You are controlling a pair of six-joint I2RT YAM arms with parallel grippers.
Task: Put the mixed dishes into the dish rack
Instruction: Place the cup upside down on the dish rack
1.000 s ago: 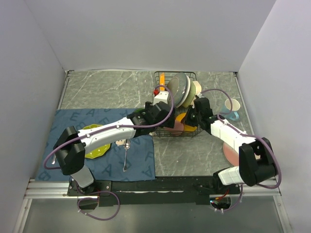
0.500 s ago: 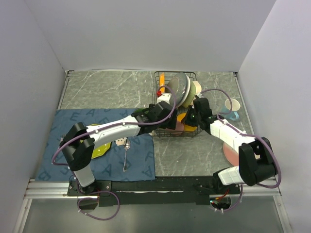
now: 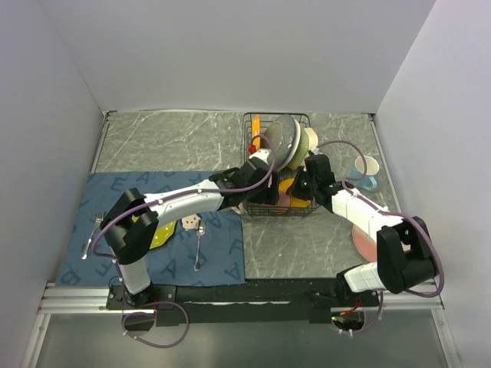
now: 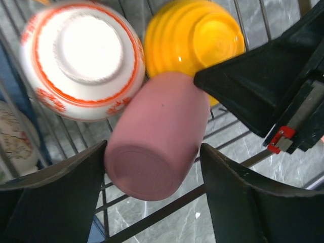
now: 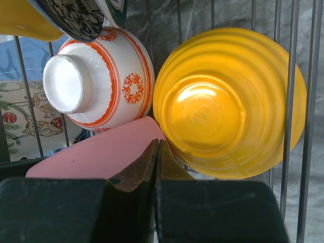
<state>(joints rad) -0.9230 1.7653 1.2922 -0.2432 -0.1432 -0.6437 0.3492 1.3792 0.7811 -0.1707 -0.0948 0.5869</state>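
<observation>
Loading looks well over halfway. The rack [image 3: 303, 208] holds a grey plate [image 3: 282, 142] standing in its slots, plus a yellow bowl [image 5: 228, 101] and a patterned bowl [image 5: 101, 76] upside down. The left gripper [image 4: 154, 152] grips a pink cup [image 4: 157, 136], its fingers against both sides, low inside the rack beside the bowls. The right gripper [image 5: 157, 152] is closed tight on nothing. Still out are a green plate [image 3: 159, 236] on the mat [image 3: 222, 253], a pink plate [image 3: 364, 239] and a mug [image 3: 367, 169].

Pink cup [image 4: 157, 147] upturned, seemingly in rack [image 4: 152, 215]
</observation>
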